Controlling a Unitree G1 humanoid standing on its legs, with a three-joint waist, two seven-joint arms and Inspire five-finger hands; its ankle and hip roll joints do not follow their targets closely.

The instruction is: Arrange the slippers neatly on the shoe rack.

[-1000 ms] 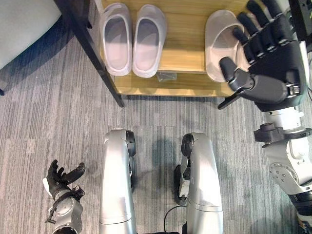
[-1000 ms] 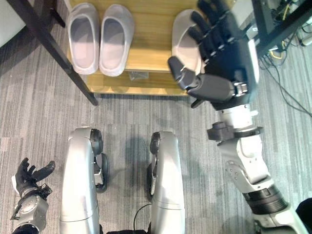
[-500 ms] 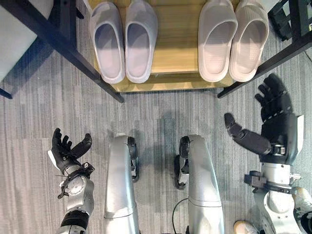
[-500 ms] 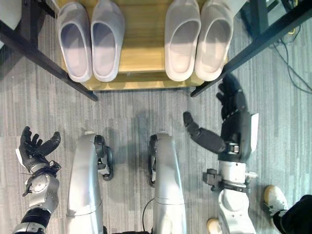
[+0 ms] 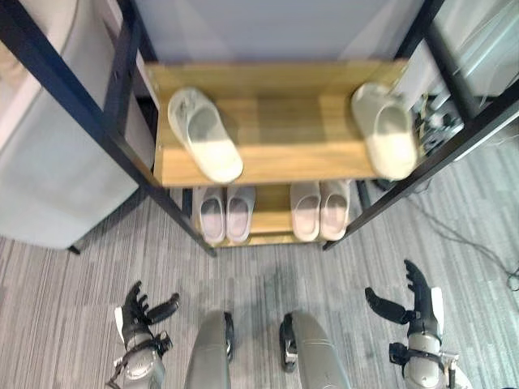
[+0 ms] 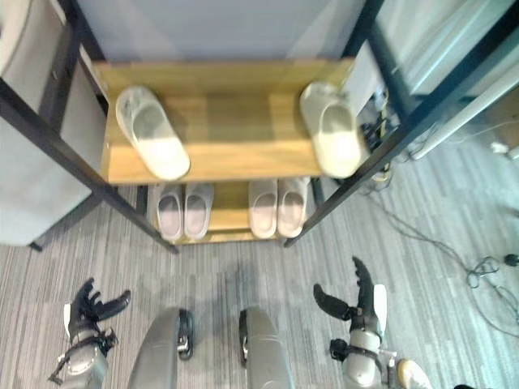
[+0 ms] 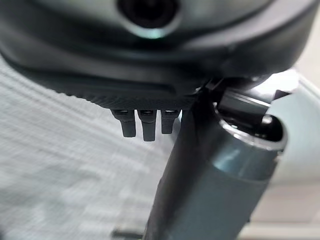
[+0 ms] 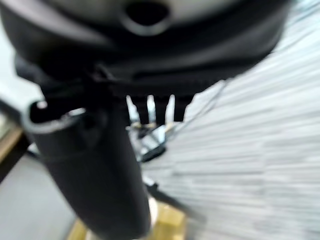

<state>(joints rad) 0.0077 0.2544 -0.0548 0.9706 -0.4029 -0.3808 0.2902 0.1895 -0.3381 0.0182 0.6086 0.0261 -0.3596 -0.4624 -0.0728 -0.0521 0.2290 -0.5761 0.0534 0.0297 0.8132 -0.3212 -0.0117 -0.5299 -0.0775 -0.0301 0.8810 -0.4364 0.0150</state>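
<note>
Nearest the camera, the left robot hand (image 5: 139, 312) hangs low over the grey striped carpet floor (image 5: 65, 284), fingers spread and relaxed, thumb out to the side, holding nothing. The right robot hand (image 5: 412, 301) hangs at the opposite side over the same carpet, fingers straight and upward, thumb out to the side, also empty.

Beyond them stands the black metal-framed shoe rack with wooden shelves (image 5: 276, 154). On its lower shelf, a pair of pale lilac slippers (image 5: 226, 212) lies side by side, touching, on the left part of the board. Just right of them, with a small gap between the pairs, a pair of pale pink slippers (image 5: 319, 209) lies side by side as well.

On the upper shelf, a single cream slipper (image 5: 204, 134) lies near the left end, angled across the board. Well apart from it, a second cream slipper (image 5: 385, 129) lies at the right end, near the front corner.

Left of the rack stands a pale grey armchair (image 5: 49, 170); black cables (image 5: 478, 243) trail on the floor to the right.
</note>
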